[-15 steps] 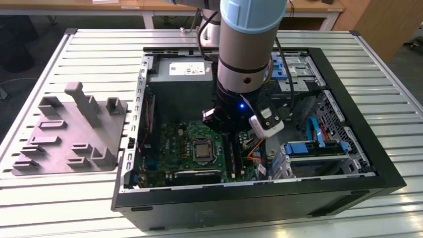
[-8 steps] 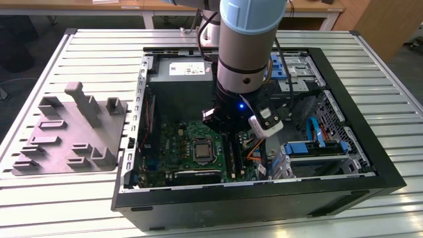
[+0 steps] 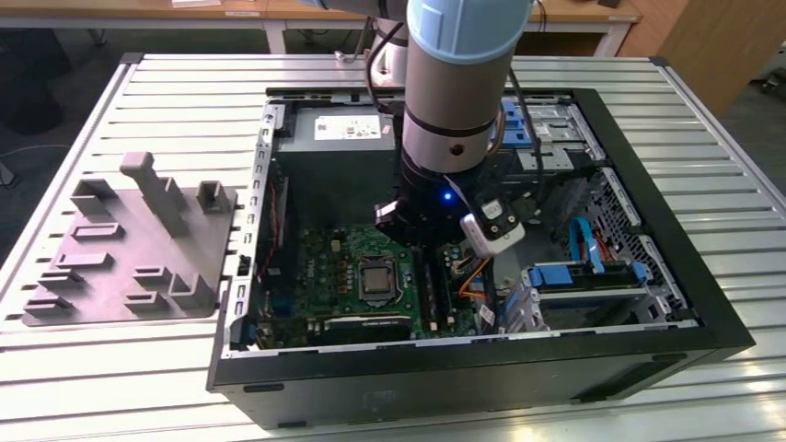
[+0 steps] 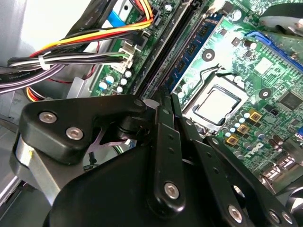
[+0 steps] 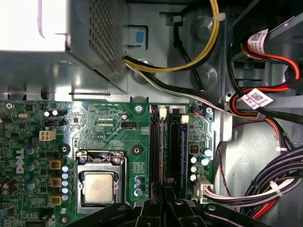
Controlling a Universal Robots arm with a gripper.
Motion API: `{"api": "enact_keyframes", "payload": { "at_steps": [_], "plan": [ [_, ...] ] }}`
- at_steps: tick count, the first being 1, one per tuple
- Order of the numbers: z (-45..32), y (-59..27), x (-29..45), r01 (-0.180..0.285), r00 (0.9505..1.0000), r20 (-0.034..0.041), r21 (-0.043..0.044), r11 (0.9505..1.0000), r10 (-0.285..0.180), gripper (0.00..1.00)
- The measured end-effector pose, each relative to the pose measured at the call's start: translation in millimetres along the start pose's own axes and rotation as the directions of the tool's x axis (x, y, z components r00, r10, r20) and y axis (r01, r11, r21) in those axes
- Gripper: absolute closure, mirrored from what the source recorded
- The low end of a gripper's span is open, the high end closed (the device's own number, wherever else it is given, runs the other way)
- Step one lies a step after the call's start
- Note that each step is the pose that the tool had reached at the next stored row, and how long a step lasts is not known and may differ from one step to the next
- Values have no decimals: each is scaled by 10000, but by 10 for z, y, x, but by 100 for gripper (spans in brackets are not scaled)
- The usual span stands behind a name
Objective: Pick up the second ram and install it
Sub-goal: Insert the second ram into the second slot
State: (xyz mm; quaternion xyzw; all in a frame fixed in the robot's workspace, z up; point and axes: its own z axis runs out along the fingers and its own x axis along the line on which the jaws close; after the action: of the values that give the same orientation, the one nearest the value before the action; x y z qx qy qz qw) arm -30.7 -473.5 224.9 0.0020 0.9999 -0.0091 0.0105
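The second ram [image 4: 195,47] is a thin blue strip with dark chips, standing on edge in a memory slot [image 5: 161,146] beside the silver processor socket [image 5: 98,187] of the green motherboard [image 3: 331,267]. My gripper [image 4: 170,97] is down inside the open computer case [image 3: 664,304], right over the slots. Its two black fingers are drawn close together in line with the strip, and the strip runs out from between their tips. In the first wrist view the gripper [image 5: 166,187] sits at the near end of the slots. The arm's wrist covers the gripper [image 3: 428,241] in the exterior view.
The grey power-supply box [image 3: 338,133] lies behind the board. Bundled cables [image 5: 265,184] and a plugged connector [image 4: 124,56] crowd the slots' far side. Blue drive brackets [image 3: 577,274] fill the case's right bay. A grey part holder [image 3: 135,249] rests on the slatted table at the exterior view's left.
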Motion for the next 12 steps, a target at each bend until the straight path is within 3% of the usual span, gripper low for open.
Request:
{"api": "enact_keyframes", "payload": {
  "at_steps": [12],
  "plan": [
    [33,-1,6,1,10000,0,5,10000,-1,87]
  ]
}}
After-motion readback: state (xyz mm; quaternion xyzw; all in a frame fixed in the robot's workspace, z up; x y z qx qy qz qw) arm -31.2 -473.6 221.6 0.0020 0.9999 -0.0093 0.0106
